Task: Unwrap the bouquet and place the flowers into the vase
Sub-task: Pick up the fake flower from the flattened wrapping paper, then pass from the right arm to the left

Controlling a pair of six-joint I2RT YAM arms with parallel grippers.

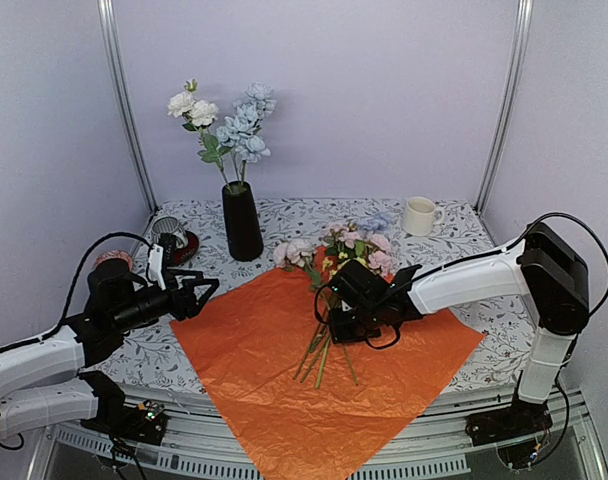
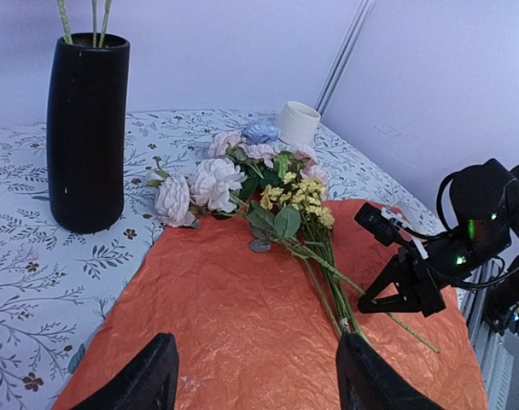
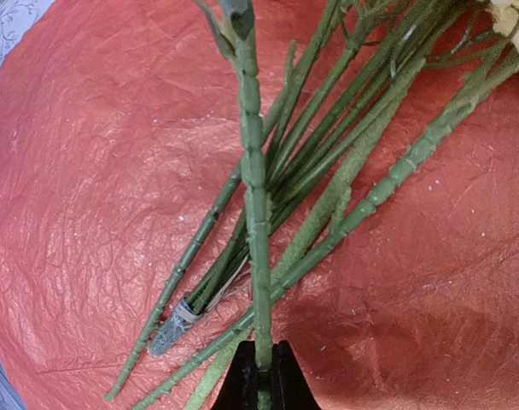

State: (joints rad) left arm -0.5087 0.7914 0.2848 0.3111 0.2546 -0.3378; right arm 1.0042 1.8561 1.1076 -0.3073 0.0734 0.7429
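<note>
Table (image 1: 304,212) with floral cloth, top view. Orange sheet (image 1: 254,370) spread flat and crinkled over centre, one corner hanging off the near edge at 6 o'clock. Right arm (image 1: 484,280) reaches in from 3 o'clock, low over the sheet; left arm (image 1: 44,360) comes from 8 o'clock and stops at the sheet's 9 o'clock corner. Vase (image 1: 243,222), tall and black, upright on the cloth at 11 o'clock, just off the sheet's far edge, with white and blue blooms (image 1: 229,125) already standing in it. Loose flowers (image 1: 349,245) lie on the sheet right of centre, pink, white, blue and yellow heads toward 12 o'clock, stems fanned toward 6. Right gripper (image 3: 259,371) fully closed, pinching one green stem (image 3: 253,188) of that bunch; the stem runs straight up from the fingertips, other stems lie beside it on the sheet. Left gripper (image 2: 255,363) hovers with its fingers part open, nothing between them. White mug (image 1: 418,216) at 1 o'clock on the cloth. Striped cup (image 1: 170,232) on a red saucer at 10 o'clock, left of the vase.
</note>
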